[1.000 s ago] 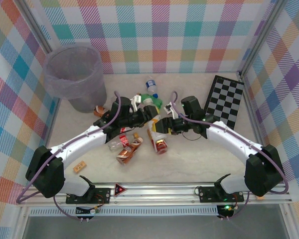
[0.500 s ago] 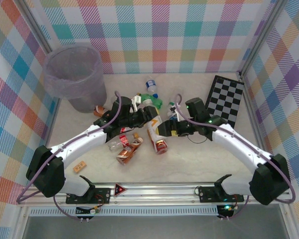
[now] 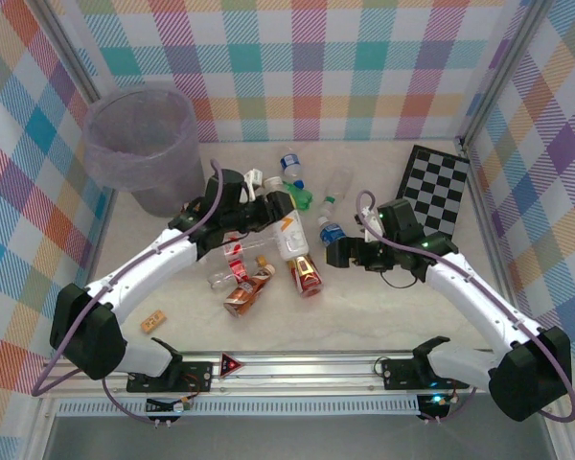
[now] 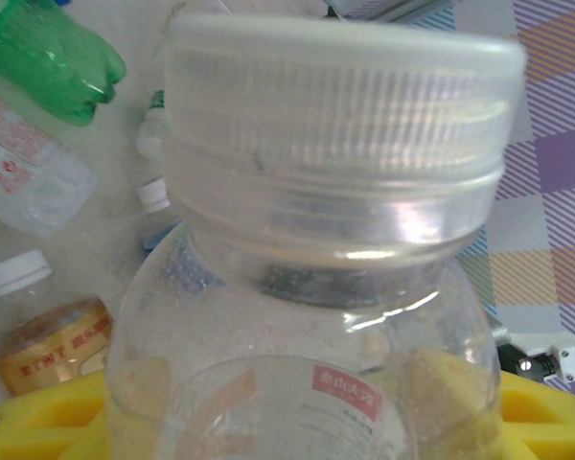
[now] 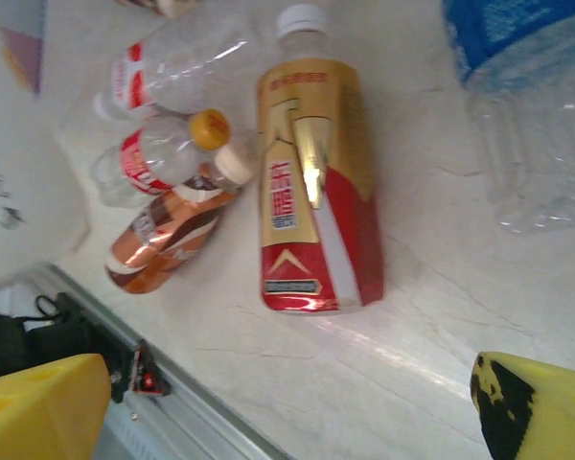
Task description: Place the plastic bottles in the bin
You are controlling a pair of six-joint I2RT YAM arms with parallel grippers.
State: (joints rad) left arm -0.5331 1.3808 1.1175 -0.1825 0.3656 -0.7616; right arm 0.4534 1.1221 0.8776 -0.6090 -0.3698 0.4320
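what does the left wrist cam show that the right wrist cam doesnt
Left wrist: a white-capped clear bottle up close, clamped in the left gripper, with a green bottle lying behind it.
Right wrist: the right gripper open with nothing between its fingers, a gold-and-red bottle lying flat, a brown bottle beside it, and a blue-labelled clear bottle.
Both: yellow fingers at the bottom corners and the pale tabletop with bottles scattered on it.

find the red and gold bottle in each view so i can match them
top external: red and gold bottle lies just below centre.
right wrist: red and gold bottle lies upper middle, white cap up.
left wrist: cannot tell; the held clear bottle blocks much.
shared landmark: brown bottle just left of it.
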